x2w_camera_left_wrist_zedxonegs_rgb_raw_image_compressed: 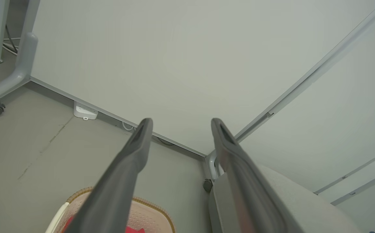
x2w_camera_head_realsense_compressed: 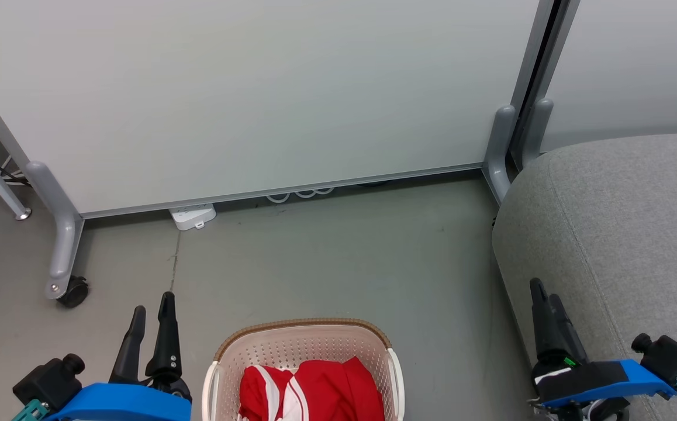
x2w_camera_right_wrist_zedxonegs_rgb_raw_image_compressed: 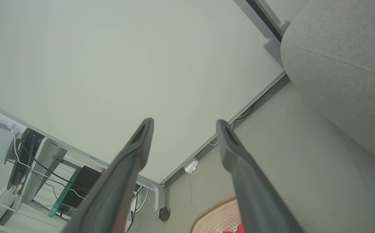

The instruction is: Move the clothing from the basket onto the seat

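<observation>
grey floor runs under a pale partition. the seat at right shows no garment on its visible part. the basket stands near it with the clothing heaped inside, so the whole move is left. left gripper and right gripper hover spread, holding nothing.

The clothing was contained in the basket, which was set on the floor. The seat was placed to the basket's right, apart from it. A partition was stood behind both, and a power strip was laid at its foot, left of the basket.
</observation>
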Controlling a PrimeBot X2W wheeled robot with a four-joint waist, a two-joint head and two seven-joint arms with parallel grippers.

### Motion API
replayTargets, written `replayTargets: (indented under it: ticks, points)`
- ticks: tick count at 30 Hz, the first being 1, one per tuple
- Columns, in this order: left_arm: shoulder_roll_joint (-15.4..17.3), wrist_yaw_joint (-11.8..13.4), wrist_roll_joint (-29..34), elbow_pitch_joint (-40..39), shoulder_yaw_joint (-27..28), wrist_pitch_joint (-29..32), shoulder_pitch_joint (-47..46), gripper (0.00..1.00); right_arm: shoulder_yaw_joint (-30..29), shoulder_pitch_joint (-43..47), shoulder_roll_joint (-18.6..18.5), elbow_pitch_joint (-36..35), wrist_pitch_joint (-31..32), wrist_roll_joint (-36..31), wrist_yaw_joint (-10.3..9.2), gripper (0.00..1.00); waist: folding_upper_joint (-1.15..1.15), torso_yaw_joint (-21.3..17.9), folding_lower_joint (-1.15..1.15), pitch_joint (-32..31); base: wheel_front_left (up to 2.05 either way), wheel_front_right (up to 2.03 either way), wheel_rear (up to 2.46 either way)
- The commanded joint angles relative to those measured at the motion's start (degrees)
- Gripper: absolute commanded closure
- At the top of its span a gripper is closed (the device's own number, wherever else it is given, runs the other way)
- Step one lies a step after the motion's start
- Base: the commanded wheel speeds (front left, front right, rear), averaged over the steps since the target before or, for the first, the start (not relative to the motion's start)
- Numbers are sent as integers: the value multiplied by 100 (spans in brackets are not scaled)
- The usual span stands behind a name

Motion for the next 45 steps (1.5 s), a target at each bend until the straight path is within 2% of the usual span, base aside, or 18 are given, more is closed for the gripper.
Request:
replayTargets:
  ticks: [1,24,45]
  points:
    - [53,16,223,-68,-21,-67,-158,0,50,-65,-20,-55,-63,-215,2,0,0,1,0,2,0,0,0]
    - [62,29,1650,-21,-193,-430,-170,0,250,-58,-27,-21,-427,-1546,1,0,0,13,0,8,0,0,0]
    - [71,3,2579,108,-238,-692,-194,0,234,-36,-32,102,-694,-2492,1,0,0,10,0,23,0,0,0]
